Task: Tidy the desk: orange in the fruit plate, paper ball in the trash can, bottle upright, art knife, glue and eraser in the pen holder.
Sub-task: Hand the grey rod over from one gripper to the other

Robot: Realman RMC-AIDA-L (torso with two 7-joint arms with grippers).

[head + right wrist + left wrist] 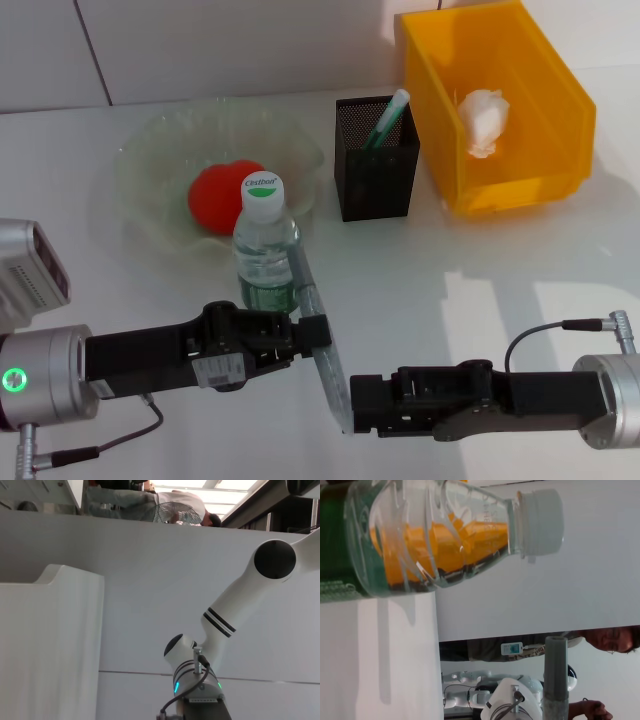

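Standing upright: 1 bottle; left gripper (312, 338) jaws—clamped round a long thin thing; right gripper (352, 403) jaws—can't tell.

I see a red-orange orange (222, 196) in the pale-green plate (160, 160), a clear bottle (265, 250) with green label and white cap, a black mesh holder (375, 170), and a white paper ball (484, 121) in the yellow-orange bin (560, 100).

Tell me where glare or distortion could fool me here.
Head view: a bright sunlit patch on the table, the trash can partly in shadow. Left wrist view: the bottle fills the upper left of the frame, and the orange shape inside it is refracted, not contents.
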